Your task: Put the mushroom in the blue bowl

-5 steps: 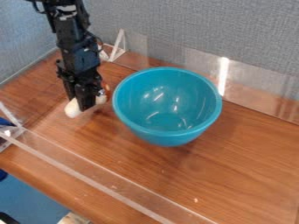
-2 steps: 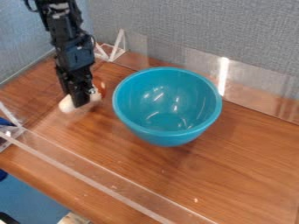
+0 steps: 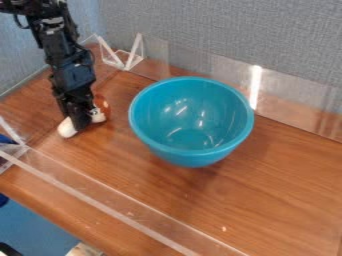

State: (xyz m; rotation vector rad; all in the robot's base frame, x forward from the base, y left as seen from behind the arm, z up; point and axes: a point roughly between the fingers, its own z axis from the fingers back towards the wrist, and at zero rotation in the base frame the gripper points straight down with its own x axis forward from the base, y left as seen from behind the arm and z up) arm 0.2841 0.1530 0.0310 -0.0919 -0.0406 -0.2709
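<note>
Leftward and away from the bowl (image 3: 193,121) the tool (image 3: 79,113) has slid across the table (image 3: 254,190), taking the mushroom (image 3: 70,124) with it. Camera view: its jaws look closed on the mushroom low at the tabletop. Judged so, a lift and carry right to the bowl remain.

Lab test rig, not a home: wooden counter (image 3: 267,190) fenced by clear acrylic panels (image 3: 287,95), grey fabric partition wall (image 3: 241,30) behind, black robot arm (image 3: 60,55) mounted over it.
</note>
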